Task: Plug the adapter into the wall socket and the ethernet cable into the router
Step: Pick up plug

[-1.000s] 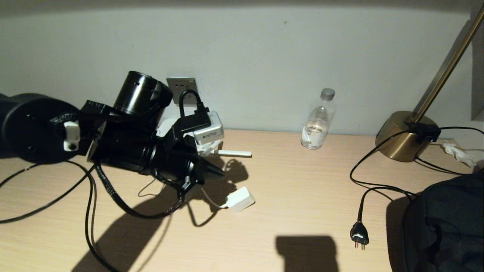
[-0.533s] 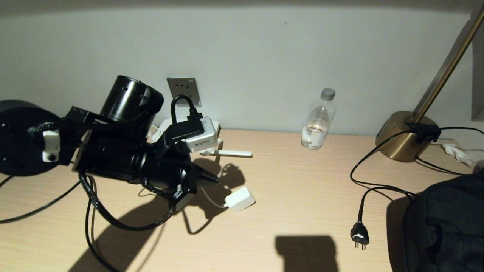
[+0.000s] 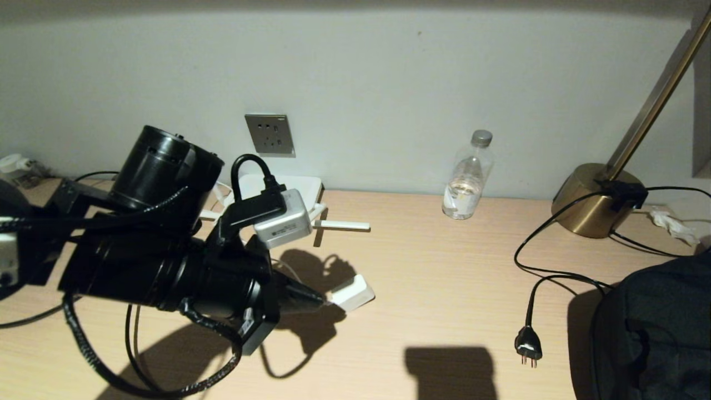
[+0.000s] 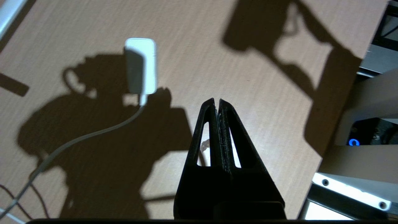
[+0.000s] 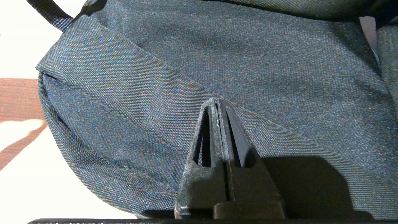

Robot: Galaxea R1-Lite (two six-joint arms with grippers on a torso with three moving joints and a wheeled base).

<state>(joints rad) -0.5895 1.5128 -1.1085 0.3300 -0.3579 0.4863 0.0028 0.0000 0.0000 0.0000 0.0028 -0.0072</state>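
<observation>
The adapter [image 3: 350, 293], a small white block with a thin white cord [image 4: 93, 133], lies flat on the wooden desk. My left gripper [image 3: 318, 300] hovers just left of it, shut and holding nothing. In the left wrist view the adapter [image 4: 140, 65] lies ahead of the left gripper [image 4: 216, 101] and off to one side. The wall socket [image 3: 269, 133] is bare on the wall. Below it the white router [image 3: 303, 186] is partly hidden by my arm, one antenna [image 3: 341, 225] lying flat. A thin black cable [image 3: 22, 322] crosses the far left; the ethernet cable's plug is hidden. My right gripper [image 5: 216, 100] is shut over dark fabric.
A water bottle [image 3: 469, 178] stands by the wall. A brass lamp base [image 3: 589, 200] sits at the right, with a black cord ending in a two-pin plug [image 3: 527, 347]. A dark bag [image 3: 655, 328] fills the right front corner.
My left arm has drawn down and to the left in the head view, uncovering the wall socket. Its shut tip has moved next to the adapter. The adapter has not moved.
</observation>
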